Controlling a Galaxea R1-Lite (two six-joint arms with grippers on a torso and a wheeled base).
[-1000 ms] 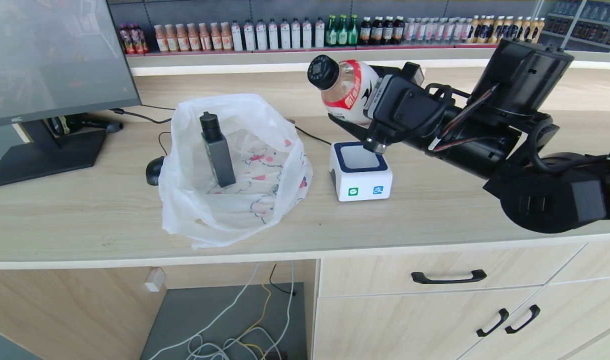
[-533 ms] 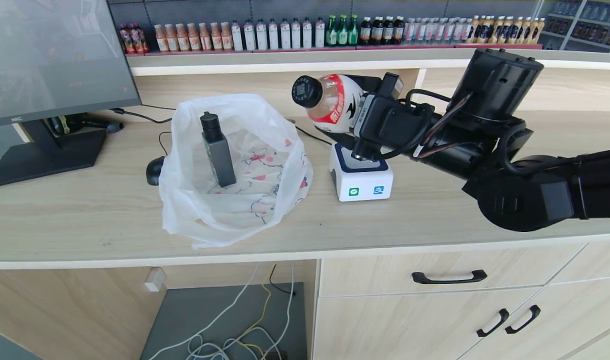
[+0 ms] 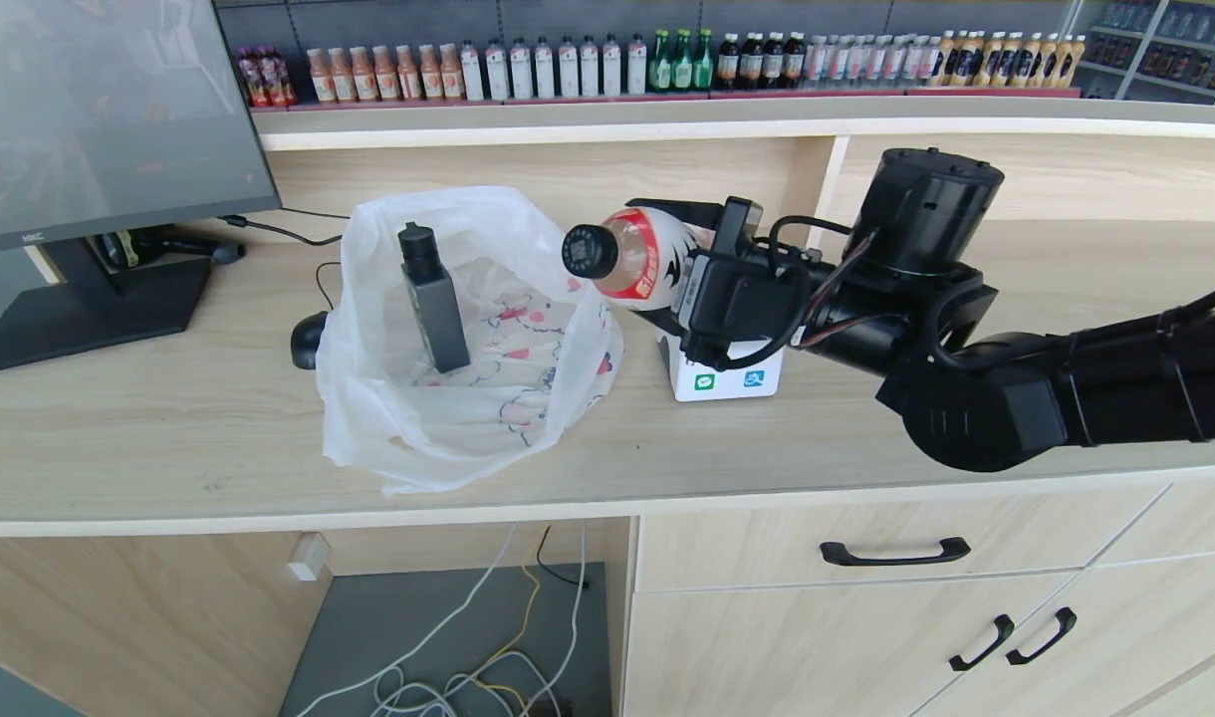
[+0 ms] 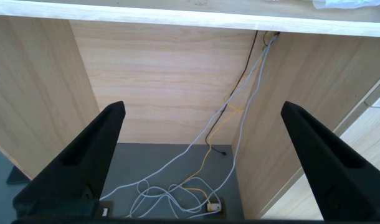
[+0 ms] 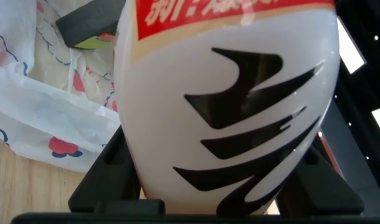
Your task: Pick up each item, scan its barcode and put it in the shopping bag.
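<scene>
right gripper (image 3: 672,261) clamped on white red-labelled bottle (image 3: 627,254), held lying over, cap at shopping bag (image 3: 468,398) rim, above scanner (image 3: 727,378) mid-counter (image 3: 169,438) | grey box (image 3: 433,299) upright inside bag | left gripper (image 4: 202,162) spread wide below counter's front edge

- Bottle (image 3: 635,261): white plastic with a red label band, black stripe marks and a black cap. It is held off the table, roughly level, clamped in the right pincer (image 3: 667,264), with its cap at the bag's right rim.
- Shopping bag (image 3: 368,329): thin white plastic with red and dark print, standing open on the table.
- Grey item (image 3: 435,304): boxy, dark-capped, leaning upright inside the bag.
- Scanner (image 3: 727,380): small white cube on the table just right of the bag, below the bottle.
</scene>
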